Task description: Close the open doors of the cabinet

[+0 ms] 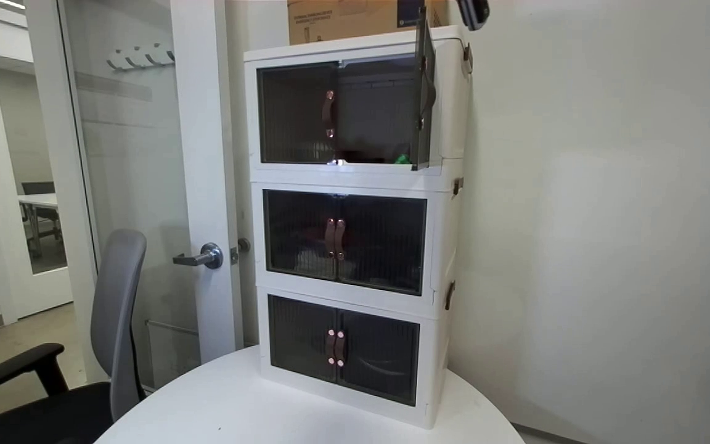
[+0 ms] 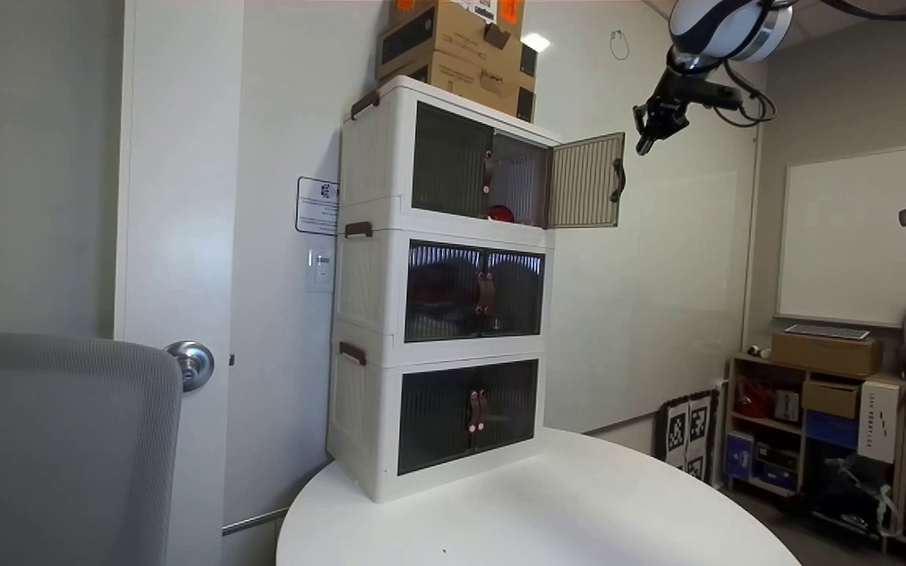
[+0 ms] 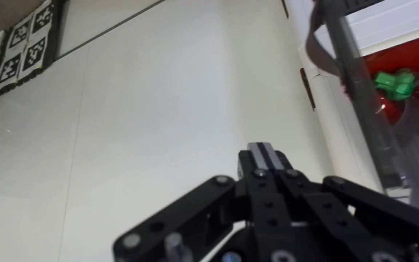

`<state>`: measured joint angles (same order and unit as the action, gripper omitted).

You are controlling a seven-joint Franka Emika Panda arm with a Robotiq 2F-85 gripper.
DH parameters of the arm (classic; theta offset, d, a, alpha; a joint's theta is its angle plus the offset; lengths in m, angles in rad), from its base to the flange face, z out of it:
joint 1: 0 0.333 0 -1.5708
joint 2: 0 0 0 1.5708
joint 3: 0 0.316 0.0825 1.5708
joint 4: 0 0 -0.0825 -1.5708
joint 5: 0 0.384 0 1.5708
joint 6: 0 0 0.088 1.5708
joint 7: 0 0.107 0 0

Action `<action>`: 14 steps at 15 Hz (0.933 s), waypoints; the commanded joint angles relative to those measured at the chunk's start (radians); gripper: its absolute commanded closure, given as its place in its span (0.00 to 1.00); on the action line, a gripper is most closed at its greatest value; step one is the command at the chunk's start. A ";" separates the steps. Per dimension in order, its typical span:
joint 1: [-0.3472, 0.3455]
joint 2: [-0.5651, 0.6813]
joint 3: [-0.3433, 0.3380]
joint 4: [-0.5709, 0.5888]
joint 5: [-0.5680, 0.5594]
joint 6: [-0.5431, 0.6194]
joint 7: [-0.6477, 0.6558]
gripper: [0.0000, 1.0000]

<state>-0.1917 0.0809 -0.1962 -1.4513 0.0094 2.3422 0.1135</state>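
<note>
The white cabinet [image 1: 355,177] [image 2: 370,283] has three stacked tiers with dark tinted doors. In both exterior views the top tier's right door [image 1: 424,92] [image 2: 587,181] stands swung outward, its brown handle near the free edge. The top tier's left door [image 1: 293,114] [image 2: 453,161] looks shut. My gripper [image 2: 642,134] is shut and empty, beyond the open door's free edge near its upper part. Only a small part of it shows at the top of an exterior view [image 1: 475,15]. In the wrist view the open door's edge [image 3: 366,98] lies right of my fingertips [image 3: 266,154], its handle side toward them.
Red items [image 2: 500,213] and a green item [image 3: 396,84] lie inside the top tier. Cardboard boxes [image 2: 473,75] stand on the cabinet. The cabinet stands on a round white table [image 1: 219,401] against a wall [image 1: 607,216]. A grey chair [image 1: 118,308] stands beside it.
</note>
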 commanded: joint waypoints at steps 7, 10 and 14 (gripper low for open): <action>0.024 0.000 0.101 0.013 0.287 -0.028 -0.211 1.00; 0.030 0.003 0.135 0.016 0.381 -0.021 -0.308 1.00; 0.041 0.024 0.177 0.009 0.475 0.033 -0.430 1.00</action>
<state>-0.1551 0.0852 -0.0378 -1.4512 0.4104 2.3403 -0.2179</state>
